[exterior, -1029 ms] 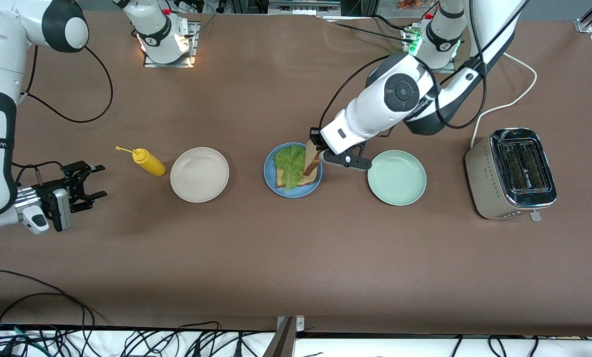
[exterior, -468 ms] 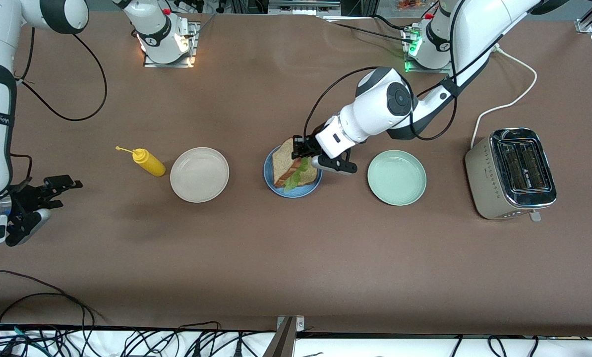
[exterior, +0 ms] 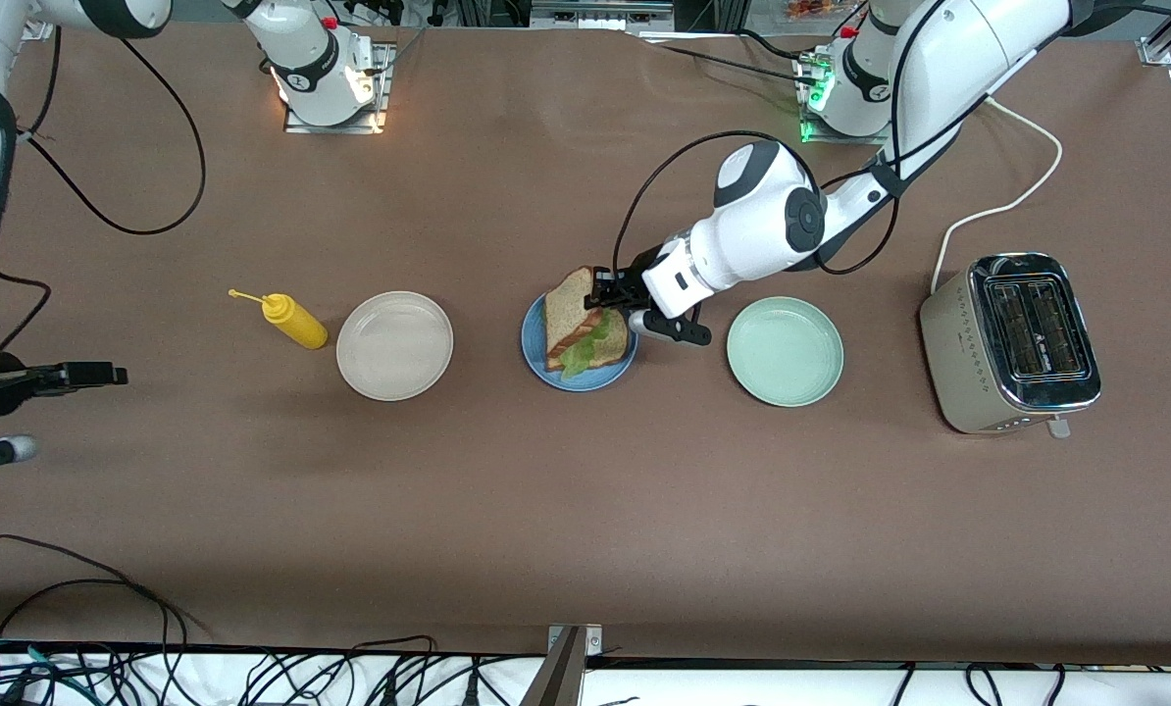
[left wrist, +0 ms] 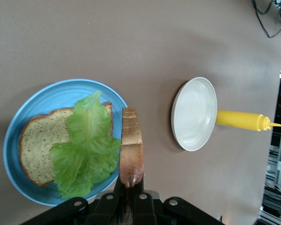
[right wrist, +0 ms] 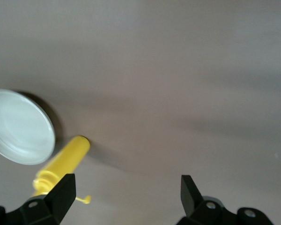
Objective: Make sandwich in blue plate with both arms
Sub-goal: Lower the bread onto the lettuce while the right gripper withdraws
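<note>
The blue plate sits mid-table with one bread slice lying flat on it and a green lettuce leaf on top. My left gripper is shut on the crust of a second bread slice, which hangs tilted over the lettuce and plate. In the left wrist view this slice shows edge-on between the fingers of the left gripper, beside the lettuce and above the plate. My right gripper is open and holds nothing, over bare table at the right arm's end.
A yellow squeeze bottle lies beside a cream-white plate, toward the right arm's end. A pale green plate and a toaster with its white cord stand toward the left arm's end. Cables run along the table's front edge.
My left gripper has swung the held slice from upright at the plate's edge to tilted over the lettuce. The right arm has drawn back toward its end of the table.
</note>
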Controlling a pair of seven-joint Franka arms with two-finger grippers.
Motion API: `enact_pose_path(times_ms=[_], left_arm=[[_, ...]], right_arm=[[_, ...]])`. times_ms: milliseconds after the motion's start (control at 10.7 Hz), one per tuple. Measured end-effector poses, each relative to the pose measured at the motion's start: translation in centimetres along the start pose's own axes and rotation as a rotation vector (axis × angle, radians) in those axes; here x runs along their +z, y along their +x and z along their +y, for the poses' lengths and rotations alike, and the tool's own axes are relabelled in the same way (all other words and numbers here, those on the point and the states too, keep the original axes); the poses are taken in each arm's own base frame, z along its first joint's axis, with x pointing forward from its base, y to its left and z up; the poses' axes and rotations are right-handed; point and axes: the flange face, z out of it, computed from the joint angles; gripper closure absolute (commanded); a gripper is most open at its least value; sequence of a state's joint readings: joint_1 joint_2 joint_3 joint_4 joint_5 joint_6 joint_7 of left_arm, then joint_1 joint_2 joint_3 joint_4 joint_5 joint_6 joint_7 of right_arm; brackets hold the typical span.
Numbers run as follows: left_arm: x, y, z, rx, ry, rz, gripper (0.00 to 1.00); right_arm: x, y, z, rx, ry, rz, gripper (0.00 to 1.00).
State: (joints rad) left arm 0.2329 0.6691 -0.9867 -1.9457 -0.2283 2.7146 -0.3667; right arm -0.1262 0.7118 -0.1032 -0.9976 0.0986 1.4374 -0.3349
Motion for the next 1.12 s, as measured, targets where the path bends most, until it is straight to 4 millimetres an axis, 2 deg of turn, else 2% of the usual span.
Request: enact_pose_path(times_ms=[187, 281, 374, 561, 748, 842, 1029, 1122], left_arm=[[0.6, 0.1, -0.8, -0.001, -0.043, -0.023, 1.0], [0.8, 0.2, -1.3, 0.001, -0.063, -0.029, 1.0], [0.9, 0.5, -1.7, 0.001, -0.075, -0.029, 1.0], [0.4, 1.3, -2.8, 0.002, -0.076, -0.016, 1.0], [0.1, 2.3, -4.3, -0.01, -0.068, 0.006, 0.87], [0.3, 2.7, -4.9, -0.021, -0.075, 0.033, 0.82], [1.6, 2.7, -5.4, -0.037, -0.091, 0.059, 0.81], [2.2, 2.5, -5.6, -0.042, -0.095, 0.056, 0.75]], right_arm=[[-5.0, -2.0, -2.2, 0.124, -0.023, 0.059, 0.0], [-6.8, -3.0, -2.9, 0.176, -0.027, 0.081, 0.0], [-7.3, -3.7, -3.4, 0.209, -0.035, 0.089, 0.0], [-5.7, -4.1, -4.6, 0.228, -0.05, 0.121, 0.0], [-4.4, -5.6, -5.6, 0.236, -0.063, 0.113, 0.0], [-4.3, -6.6, -5.8, 0.235, -0.068, 0.121, 0.0], [-4.4, -7.9, -6.1, 0.233, -0.07, 0.139, 0.0], [-4.6, -8.4, -6.2, 0.234, -0.072, 0.146, 0.0]])
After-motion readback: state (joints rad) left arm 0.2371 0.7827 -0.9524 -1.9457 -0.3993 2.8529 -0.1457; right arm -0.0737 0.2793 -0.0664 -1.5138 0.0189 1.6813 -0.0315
